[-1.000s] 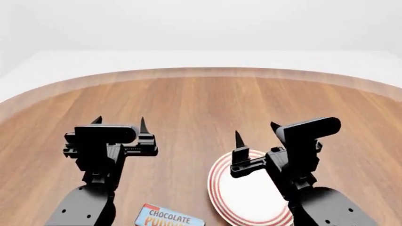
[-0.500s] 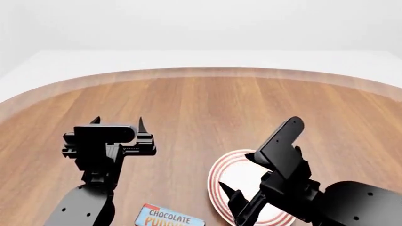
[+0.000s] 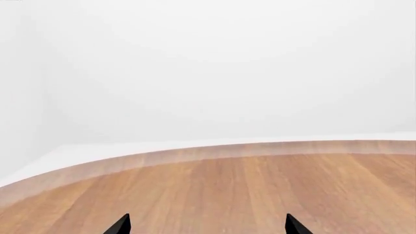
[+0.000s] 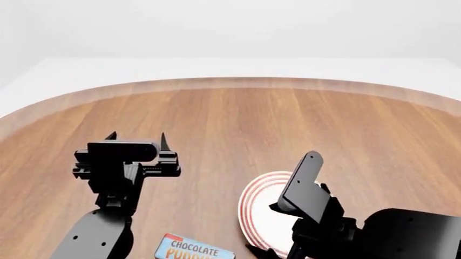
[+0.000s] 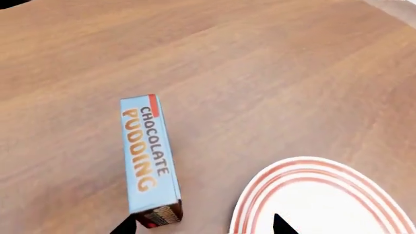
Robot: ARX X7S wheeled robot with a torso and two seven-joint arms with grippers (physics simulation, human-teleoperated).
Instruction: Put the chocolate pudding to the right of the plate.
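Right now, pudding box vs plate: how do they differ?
Shape: the chocolate pudding is a narrow rectangular carton; the plate is round, flat and wider.
Colour: the carton has a light blue top with orange and brown lettering and dark brown sides; the plate is white with red rings near its rim.
Position: in the head view the carton lies left of the plate, apart from it.
Both rest on the wooden table, and neither is gripped.

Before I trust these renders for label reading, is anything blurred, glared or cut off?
Right wrist view: chocolate pudding lettering sharp, no glare, lighting flat; plate cropped. Head view: carton clipped by the frame's lower edge, right arm hides part of the plate. Left wrist view: only table and blank white wall.
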